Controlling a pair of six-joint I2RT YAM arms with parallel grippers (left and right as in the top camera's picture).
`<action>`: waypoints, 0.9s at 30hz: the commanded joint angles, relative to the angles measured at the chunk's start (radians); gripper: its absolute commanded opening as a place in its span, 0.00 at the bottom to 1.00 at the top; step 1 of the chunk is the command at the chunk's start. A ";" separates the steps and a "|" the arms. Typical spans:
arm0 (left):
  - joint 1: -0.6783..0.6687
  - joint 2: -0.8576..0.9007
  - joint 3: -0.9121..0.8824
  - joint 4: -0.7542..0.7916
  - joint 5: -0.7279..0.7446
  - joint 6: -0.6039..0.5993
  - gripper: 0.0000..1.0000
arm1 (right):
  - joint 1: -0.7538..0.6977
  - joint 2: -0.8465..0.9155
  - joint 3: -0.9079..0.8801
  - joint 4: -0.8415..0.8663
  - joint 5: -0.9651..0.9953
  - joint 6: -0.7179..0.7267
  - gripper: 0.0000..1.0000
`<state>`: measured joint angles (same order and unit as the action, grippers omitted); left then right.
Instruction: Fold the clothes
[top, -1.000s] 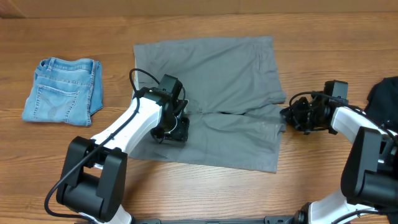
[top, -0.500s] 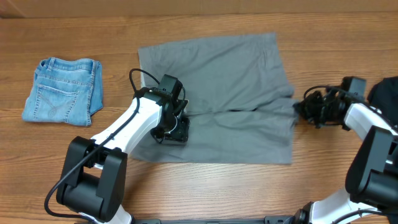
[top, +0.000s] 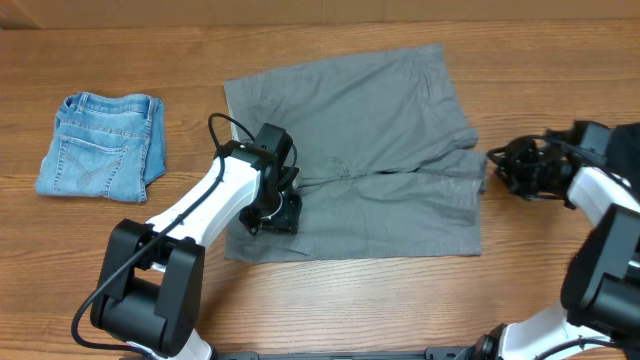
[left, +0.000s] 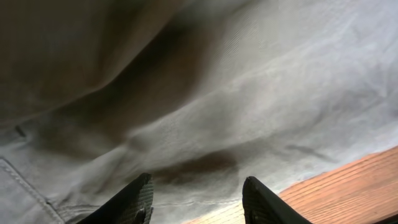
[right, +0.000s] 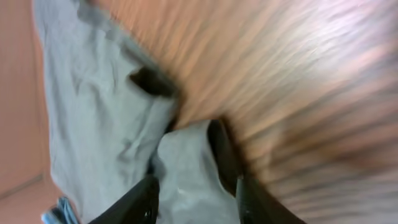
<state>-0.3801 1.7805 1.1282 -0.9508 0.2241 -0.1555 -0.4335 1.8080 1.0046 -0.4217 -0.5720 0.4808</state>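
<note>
The grey shorts (top: 370, 150) lie spread flat in the middle of the table. My left gripper (top: 276, 212) is open and rests on their left part near the front edge; in the left wrist view its fingers (left: 198, 202) straddle grey cloth (left: 205, 106). My right gripper (top: 497, 166) is at the shorts' right edge. In the right wrist view its fingers (right: 198, 199) have let go of a raised fold of grey cloth (right: 186, 168). Light-blue denim shorts (top: 100, 145) lie folded at far left. A black garment (top: 625, 150) lies at the far right edge.
Bare wooden tabletop (top: 330, 300) runs along the front of the shorts, and more shows between the denim shorts and the grey shorts. The right arm sits beside the black garment.
My right gripper has moved right, dragging the shorts' right edge with it. The shorts have stretched out wider and flatter. My left gripper has stayed in place on the cloth.
</note>
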 joint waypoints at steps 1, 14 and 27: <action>0.000 0.011 -0.019 0.015 -0.013 -0.010 0.47 | -0.084 -0.005 0.019 -0.040 0.017 -0.045 0.42; 0.035 0.014 -0.203 0.114 -0.045 -0.144 0.19 | 0.044 -0.005 -0.035 -0.178 0.013 -0.095 0.38; 0.200 0.014 -0.229 0.107 -0.104 -0.135 0.13 | 0.033 -0.005 0.006 -0.011 -0.144 -0.089 0.07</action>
<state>-0.2207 1.7603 0.9478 -0.8486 0.2623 -0.2893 -0.3813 1.8080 0.9760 -0.4675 -0.6060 0.3981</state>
